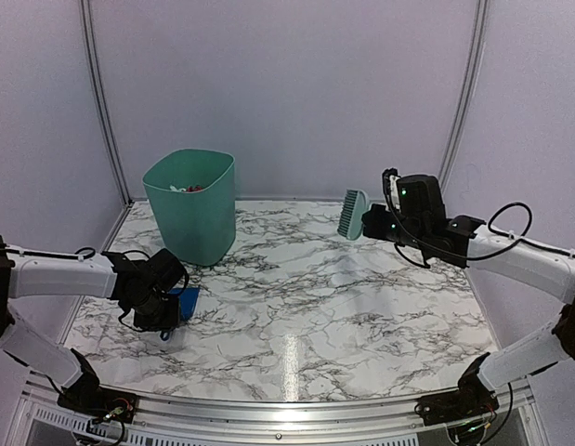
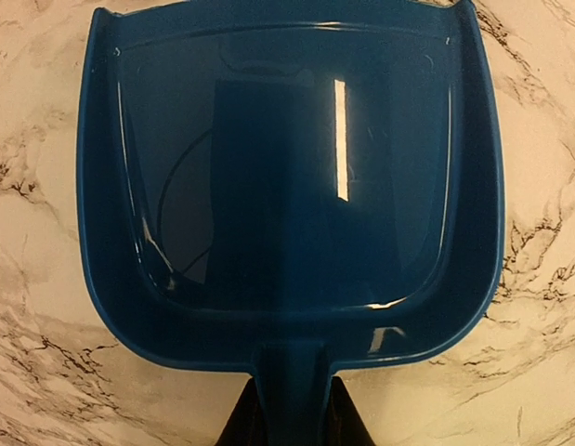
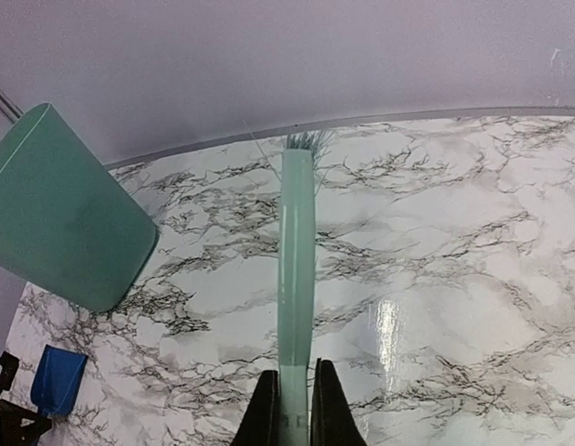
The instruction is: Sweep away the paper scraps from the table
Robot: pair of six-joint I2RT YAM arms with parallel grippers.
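My left gripper is shut on the handle of the blue dustpan, low over the table at the left. In the left wrist view the dustpan fills the frame and holds nothing. My right gripper is shut on the mint-green hand brush, held in the air at the back right; the brush runs straight out from the fingers. I see no paper scraps on the tabletop. Small pink and white bits show inside the green bin.
A mint-green bin stands at the back left of the table, also in the right wrist view. A metal rail edges the near side. Pale walls close in the back and sides.
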